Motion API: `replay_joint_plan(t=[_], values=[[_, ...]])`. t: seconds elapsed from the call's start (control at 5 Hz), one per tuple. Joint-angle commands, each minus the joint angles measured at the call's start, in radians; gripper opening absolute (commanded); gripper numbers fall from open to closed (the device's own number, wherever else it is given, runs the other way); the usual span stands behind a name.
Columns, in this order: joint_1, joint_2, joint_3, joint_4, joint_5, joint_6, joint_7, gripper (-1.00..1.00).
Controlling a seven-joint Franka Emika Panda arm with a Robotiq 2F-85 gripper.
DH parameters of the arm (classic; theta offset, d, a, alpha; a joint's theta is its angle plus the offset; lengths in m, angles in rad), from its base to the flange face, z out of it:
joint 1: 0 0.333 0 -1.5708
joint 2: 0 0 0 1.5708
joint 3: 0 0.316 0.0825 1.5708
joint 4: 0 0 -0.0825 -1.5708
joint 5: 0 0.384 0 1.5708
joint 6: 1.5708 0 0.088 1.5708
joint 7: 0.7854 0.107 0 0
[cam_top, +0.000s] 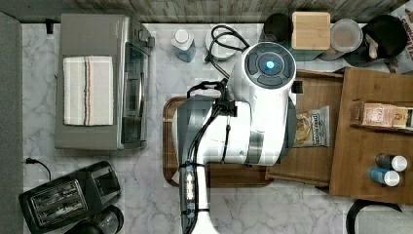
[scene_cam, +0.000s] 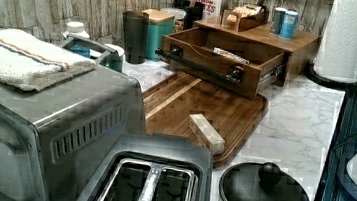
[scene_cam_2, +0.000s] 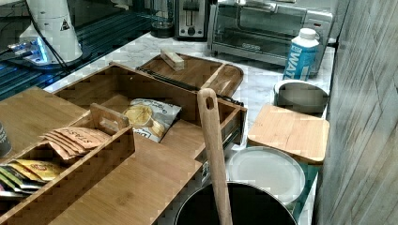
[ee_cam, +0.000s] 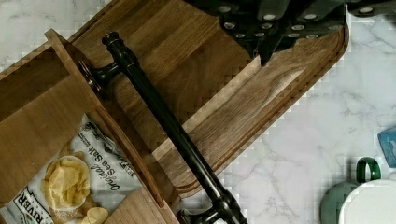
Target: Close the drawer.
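Note:
The drawer (cam_top: pixel 314 163) of medium-brown wood stands pulled out of its cabinet (cam_top: pixel 370 146) over the near end of a darker board (cam_top: pixel 170 141). A bag of chips (cam_top: pixel 311 127) lies on its flat bottom. A dark bar handle (ee_cam: pixel 163 116) runs across the drawer's front (scene_cam: pixel 211 58). In the wrist view my gripper (ee_cam: pixel 267 55) hangs shut above the board (ee_cam: pixel 224 93), apart from the handle, with nothing in it. The white arm (cam_top: pixel 243 122) covers the drawer front in the top view. The right view shows the drawer (scene_cam_2: pixel 117 84) and chips (scene_cam_2: pixel 150 117) too.
A small wooden block (scene_cam: pixel 207 132) lies on the board. A toaster oven (cam_top: pixel 97 83) with a towel and a black toaster (cam_top: pixel 63 195) stand at the top view's left. A water bottle (scene_cam_2: pixel 300 54), canisters and a paper-towel roll (scene_cam: pixel 349 38) line the back.

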Motion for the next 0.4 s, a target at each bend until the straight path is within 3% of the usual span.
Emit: replay_joint_plan(t=[0.2, 0.4], values=[[0.0, 0.0, 0.0, -0.012, 0.004, 0.0, 0.0, -1.0], [0.004, 0.002, 0.008, -0.067, -0.006, 0.098, -0.08, -1.0]])
